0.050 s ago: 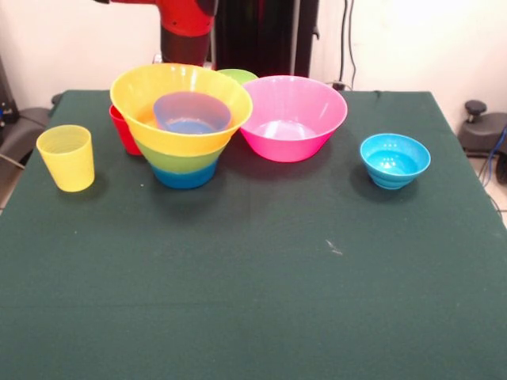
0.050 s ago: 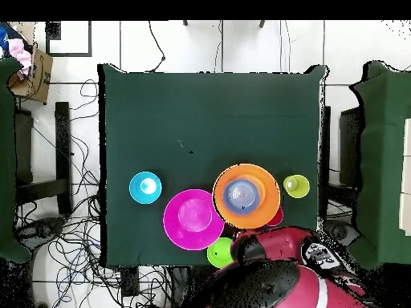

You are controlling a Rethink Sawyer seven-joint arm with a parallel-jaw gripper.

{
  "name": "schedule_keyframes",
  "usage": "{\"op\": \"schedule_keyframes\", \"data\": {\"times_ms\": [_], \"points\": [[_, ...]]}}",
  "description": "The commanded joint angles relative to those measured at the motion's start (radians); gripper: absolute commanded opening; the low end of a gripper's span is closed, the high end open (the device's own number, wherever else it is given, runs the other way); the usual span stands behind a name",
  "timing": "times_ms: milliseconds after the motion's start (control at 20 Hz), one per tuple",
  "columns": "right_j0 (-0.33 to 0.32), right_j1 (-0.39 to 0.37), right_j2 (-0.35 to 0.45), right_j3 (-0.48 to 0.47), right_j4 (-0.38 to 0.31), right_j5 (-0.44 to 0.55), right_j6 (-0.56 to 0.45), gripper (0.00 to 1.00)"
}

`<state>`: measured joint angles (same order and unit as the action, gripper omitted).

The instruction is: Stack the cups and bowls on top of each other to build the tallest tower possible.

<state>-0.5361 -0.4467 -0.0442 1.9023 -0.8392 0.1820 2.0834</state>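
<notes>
Even, bright light is cast from above; soft short shadows are thrown on the dark green table cloth [image 1: 261, 301], and the white wall [image 1: 444, 39] is washed out.

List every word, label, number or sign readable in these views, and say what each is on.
None can be read.
The bowls, such as the pink bowl and the blue bowl, carry no print, and neither does the yellow cup.
The robot arm has a small white patch with dark marks in the overhead view, too blurred to read.
</notes>
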Motion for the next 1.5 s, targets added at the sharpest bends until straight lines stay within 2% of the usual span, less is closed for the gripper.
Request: {"op": "schedule_keyframes", "data": {"times_ms": [50, 350, 650, 1500], "points": [[0.022, 0.008, 0.231, -0.189, 0.022, -0.070, -0.009, 1.00], [0.024, -0.022, 0.263, -0.198, 0.023, -0.012, -0.044, 1.00], [0.049, -0.014, 0.231, -0.203, 0.009, -0.053, 0.002, 1.00], [0.085, 0.010, 0.186, -0.224, 0.001, -0.117, 0.047, 1.00]]}}
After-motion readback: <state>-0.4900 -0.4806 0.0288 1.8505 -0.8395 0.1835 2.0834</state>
